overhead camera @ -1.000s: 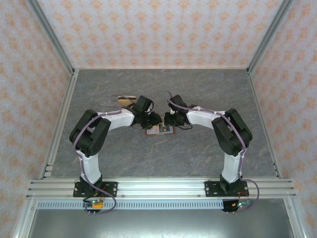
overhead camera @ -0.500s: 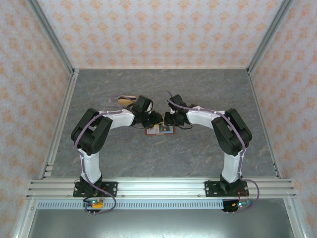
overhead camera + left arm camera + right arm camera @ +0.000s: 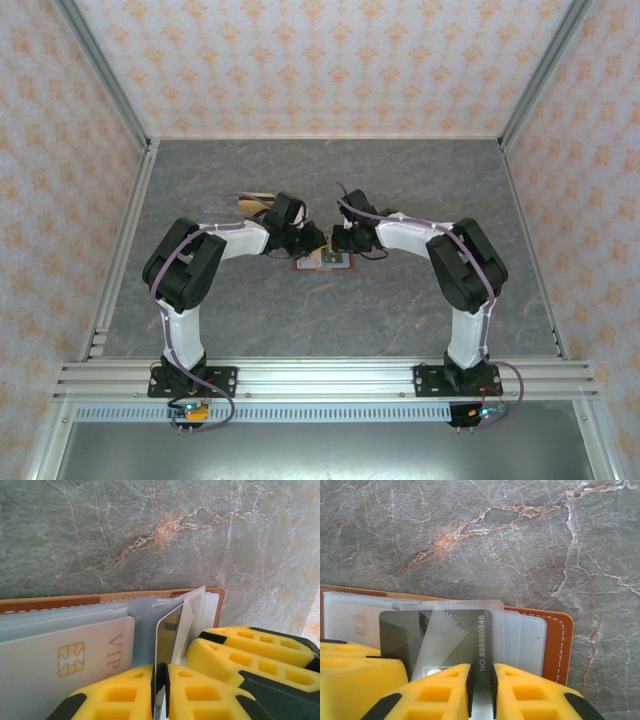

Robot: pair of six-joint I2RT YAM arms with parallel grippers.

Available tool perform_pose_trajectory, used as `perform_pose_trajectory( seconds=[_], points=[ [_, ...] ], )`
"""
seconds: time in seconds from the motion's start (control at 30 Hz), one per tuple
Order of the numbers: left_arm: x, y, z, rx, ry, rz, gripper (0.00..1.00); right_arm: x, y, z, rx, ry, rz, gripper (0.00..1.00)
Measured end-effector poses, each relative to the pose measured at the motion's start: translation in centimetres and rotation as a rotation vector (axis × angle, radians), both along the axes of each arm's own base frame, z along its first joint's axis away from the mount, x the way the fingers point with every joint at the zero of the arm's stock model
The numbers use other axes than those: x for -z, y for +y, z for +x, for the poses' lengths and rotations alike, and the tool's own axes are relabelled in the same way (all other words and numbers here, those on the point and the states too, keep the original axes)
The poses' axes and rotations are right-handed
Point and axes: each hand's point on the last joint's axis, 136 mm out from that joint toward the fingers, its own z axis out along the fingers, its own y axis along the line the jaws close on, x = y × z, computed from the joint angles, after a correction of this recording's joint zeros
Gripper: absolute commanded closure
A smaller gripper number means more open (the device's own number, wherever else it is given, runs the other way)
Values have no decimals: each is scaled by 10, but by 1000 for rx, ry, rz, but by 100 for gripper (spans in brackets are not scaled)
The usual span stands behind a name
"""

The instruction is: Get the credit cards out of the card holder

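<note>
Overhead view: the left gripper (image 3: 312,244) and right gripper (image 3: 338,243) meet over the open card holder (image 3: 323,262) at the centre of the table (image 3: 400,180). Loose cards (image 3: 256,203) lie above-left, already out.

Left wrist view: jaws closing around the edge of a grey card (image 3: 169,630) at lower centre, partly drawn from its sleeve. A VIP card (image 3: 75,655) sits pocketed at lower left.

Right wrist view: jaws part open over the grey card (image 3: 450,635), apparently the same one.

Assessment: extraction is part done; at least two cards are left to remove.
</note>
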Motion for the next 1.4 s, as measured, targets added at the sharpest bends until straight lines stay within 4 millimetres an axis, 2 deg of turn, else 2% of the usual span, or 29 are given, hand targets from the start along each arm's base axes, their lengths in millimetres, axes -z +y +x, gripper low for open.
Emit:
perform_pose_trajectory(
  seconds=[0.23,0.47,0.7,0.8,0.93,1.07,1.2,1.3,1.4],
  points=[
    [-2,1,-1,7,-1,-9,91,0,-1,0,4,-2,-7,81],
    [-13,9,0,-6,-24,-18,93,1,-2,1,7,-5,-13,81],
    [-14,19,-4,-16,-23,-9,96,0,-2,2,8,-10,-13,81],
    [-25,28,-6,-23,-45,4,97,-1,-3,1,7,-24,-3,76],
    [-53,40,-5,-35,-101,3,97,-6,-6,-6,0,-43,17,66],
    [-89,58,0,-60,-177,-9,97,-28,-3,-14,-19,-74,77,52],
    [-123,77,1,-103,-249,-23,97,-75,10,-11,-37,-153,194,37],
    [-145,91,-2,-148,-302,-43,97,-105,23,-11,-52,-183,306,34],
    [-160,97,-10,-191,-335,-89,97,-124,39,-9,-51,-179,431,28]
  ],
)
